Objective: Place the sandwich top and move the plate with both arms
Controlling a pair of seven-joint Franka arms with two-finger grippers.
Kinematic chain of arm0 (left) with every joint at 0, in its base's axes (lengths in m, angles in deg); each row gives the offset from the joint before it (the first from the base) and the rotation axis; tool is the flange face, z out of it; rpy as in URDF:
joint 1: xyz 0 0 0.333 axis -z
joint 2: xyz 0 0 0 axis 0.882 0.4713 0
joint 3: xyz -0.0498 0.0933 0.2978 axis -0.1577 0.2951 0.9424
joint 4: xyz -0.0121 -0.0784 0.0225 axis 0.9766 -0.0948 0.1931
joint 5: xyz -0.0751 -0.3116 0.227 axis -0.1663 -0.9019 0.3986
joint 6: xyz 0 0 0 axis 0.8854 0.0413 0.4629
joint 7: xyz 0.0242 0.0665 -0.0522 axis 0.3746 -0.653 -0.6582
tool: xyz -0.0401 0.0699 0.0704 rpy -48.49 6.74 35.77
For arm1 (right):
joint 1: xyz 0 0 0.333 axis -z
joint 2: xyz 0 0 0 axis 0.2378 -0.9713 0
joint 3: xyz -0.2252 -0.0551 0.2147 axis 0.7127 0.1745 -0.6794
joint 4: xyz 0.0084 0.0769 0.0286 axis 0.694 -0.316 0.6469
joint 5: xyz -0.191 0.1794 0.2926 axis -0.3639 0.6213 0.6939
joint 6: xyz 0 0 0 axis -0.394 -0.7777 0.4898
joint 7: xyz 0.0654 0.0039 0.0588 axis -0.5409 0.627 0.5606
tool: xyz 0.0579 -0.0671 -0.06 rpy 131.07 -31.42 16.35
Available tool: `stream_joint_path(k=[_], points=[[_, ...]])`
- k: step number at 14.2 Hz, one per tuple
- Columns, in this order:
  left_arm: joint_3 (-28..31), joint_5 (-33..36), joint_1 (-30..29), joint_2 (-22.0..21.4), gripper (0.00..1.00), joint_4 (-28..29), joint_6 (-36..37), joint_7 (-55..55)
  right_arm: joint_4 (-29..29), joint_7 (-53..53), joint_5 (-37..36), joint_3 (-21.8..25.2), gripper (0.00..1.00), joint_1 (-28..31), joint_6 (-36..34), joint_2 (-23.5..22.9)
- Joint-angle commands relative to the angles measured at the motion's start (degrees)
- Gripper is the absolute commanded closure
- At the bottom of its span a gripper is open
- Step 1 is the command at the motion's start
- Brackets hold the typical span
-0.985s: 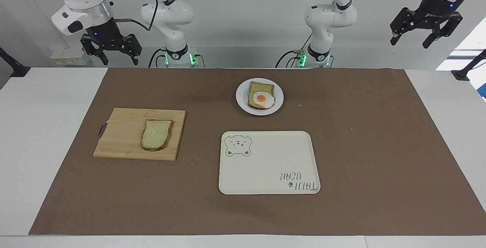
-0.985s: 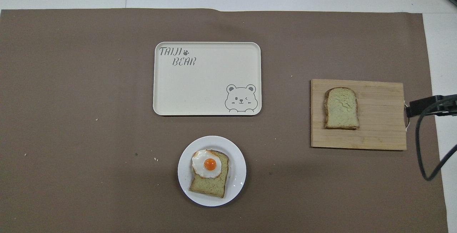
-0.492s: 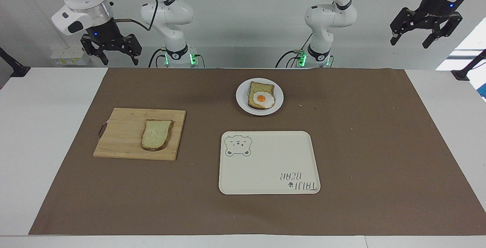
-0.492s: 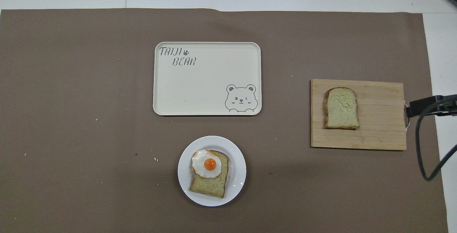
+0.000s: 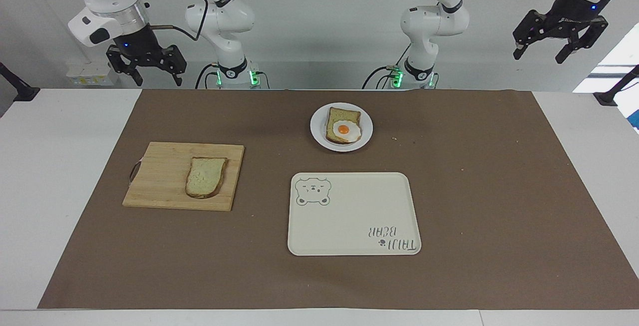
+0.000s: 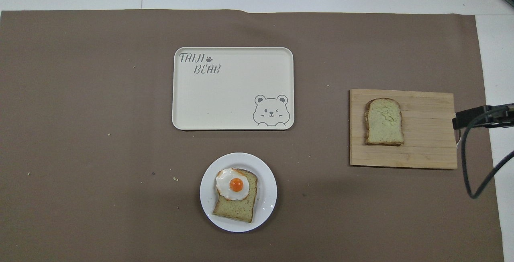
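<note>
The sandwich top (image 5: 205, 176) (image 6: 384, 121) is a plain bread slice lying on a wooden cutting board (image 5: 159, 173) (image 6: 425, 149) toward the right arm's end of the table. The small white plate (image 5: 317, 125) (image 6: 267, 198) lies near the robots at the middle and bears a bread slice with a fried egg (image 5: 343, 130) (image 6: 233, 185). My right gripper (image 5: 157, 80) hangs open and empty in the air above the right arm's end of the table, by the board's outer end. My left gripper (image 5: 538, 57) hangs open and empty, high at the left arm's end.
A cream rectangular tray with a bear drawing (image 5: 349, 226) (image 6: 225, 105) lies farther from the robots than the plate. A brown mat (image 5: 474, 191) covers the table. A black part with a cable (image 6: 478, 116) of the right arm overhangs the board's outer end.
In the overhead view the right arm's black part and cable have shifted slightly toward the board. Bread, plate and tray have not moved.
</note>
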Motion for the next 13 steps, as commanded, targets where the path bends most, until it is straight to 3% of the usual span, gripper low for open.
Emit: stream_joint_path(k=[1,8,13], points=[[-0.04,-0.45,-0.29,-1.54,0.0,1.85,0.2,0.64,-4.36,1.73,-0.07,-0.33,0.0,1.69,3.84,1.63],[-0.04,-0.45,-0.29,-1.54,0.0,1.85,0.2,0.64,-14.64,9.18,2.99,-0.33,0.0,5.91,16.66,-0.92],[-0.04,-0.45,-0.29,-1.54,0.0,1.85,0.11,0.64,-19.22,15.68,8.96,-0.33,0.0,8.63,26.59,-7.33]])
